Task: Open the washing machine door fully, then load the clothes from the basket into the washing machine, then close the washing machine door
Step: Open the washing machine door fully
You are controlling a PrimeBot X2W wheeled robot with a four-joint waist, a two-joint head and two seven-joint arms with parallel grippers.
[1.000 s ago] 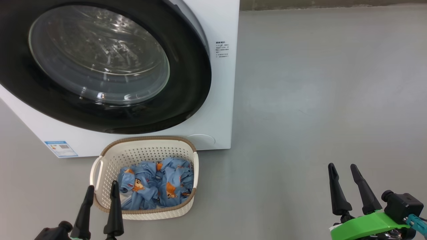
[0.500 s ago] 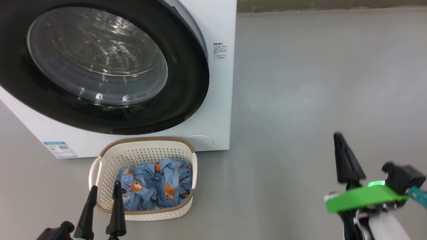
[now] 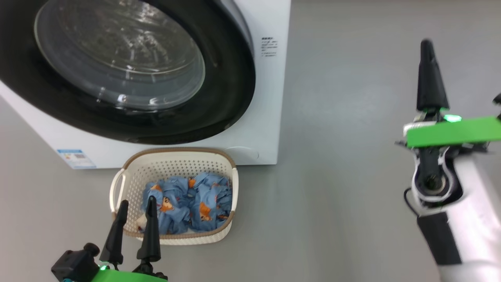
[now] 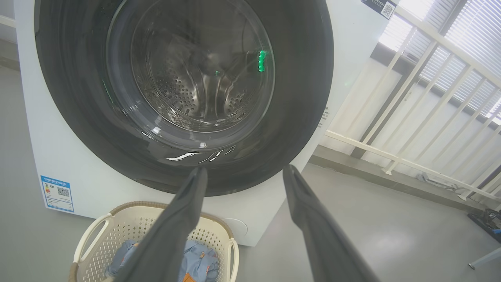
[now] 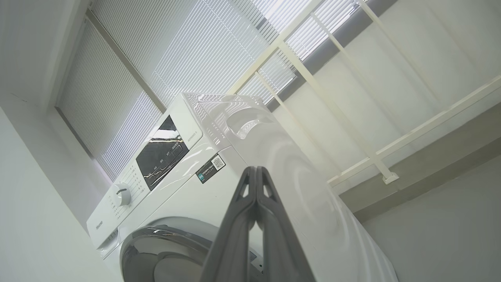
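The white washing machine point(image 3: 270, 98) fills the upper left, its black washing machine door point(image 3: 227, 98) lying flat against the front. Below it on the floor stands the cream basket point(image 3: 172, 168) holding the blue clothes point(image 3: 188, 203). My left gripper point(image 3: 137, 203) is open just in front of the basket's near left rim, empty. The left wrist view looks past it point(image 4: 242, 172) at the door point(image 4: 219, 90), the basket point(image 4: 129, 219) and the clothes point(image 4: 199, 256). My right gripper point(image 3: 426, 45) is raised at the right, shut on nothing. Its fingertips point(image 5: 255, 169) point up at the machine point(image 5: 274, 156).
Grey floor point(image 3: 352, 117) stretches right of the machine. A white railing point(image 4: 411, 117) and window blinds point(image 5: 176, 58) stand behind it. The control panel point(image 5: 160, 152) and dial point(image 5: 122, 194) sit on the machine's top front. A blue label point(image 4: 57, 193) is low on the front.
My right gripper has shut and its arm has lifted high on the right. The head camera has shifted a little. The left gripper stays open by the basket.
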